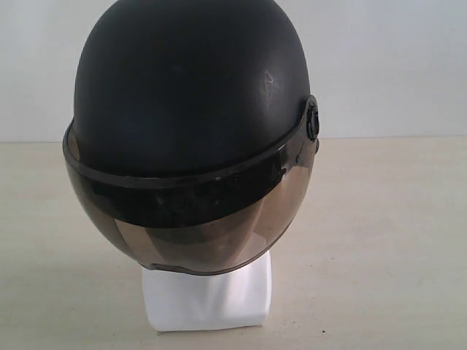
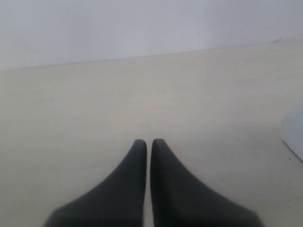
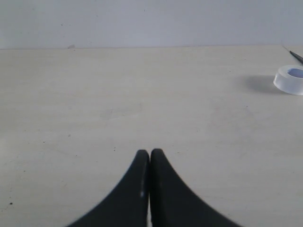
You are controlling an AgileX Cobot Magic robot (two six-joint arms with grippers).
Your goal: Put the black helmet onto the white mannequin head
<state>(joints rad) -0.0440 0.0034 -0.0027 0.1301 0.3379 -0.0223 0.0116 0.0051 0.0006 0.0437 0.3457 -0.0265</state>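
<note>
Above tabletop [image 2: 71, 118], left pincer [image 2: 148, 142] and right pincer [image 3: 149, 152] both closed, holding nothing. Further off, black helmet [image 1: 190, 95] sits seated over white mannequin head [image 1: 208, 299], visor [image 1: 197, 233] covering face. Task looks done.

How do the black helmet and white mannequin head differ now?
The black helmet is matte dark; the white mannequin head shows only its pale neck base. The helmet sits on top; the head stands under it on the table. The helmet is wider than that base. Both are upright.
</note>
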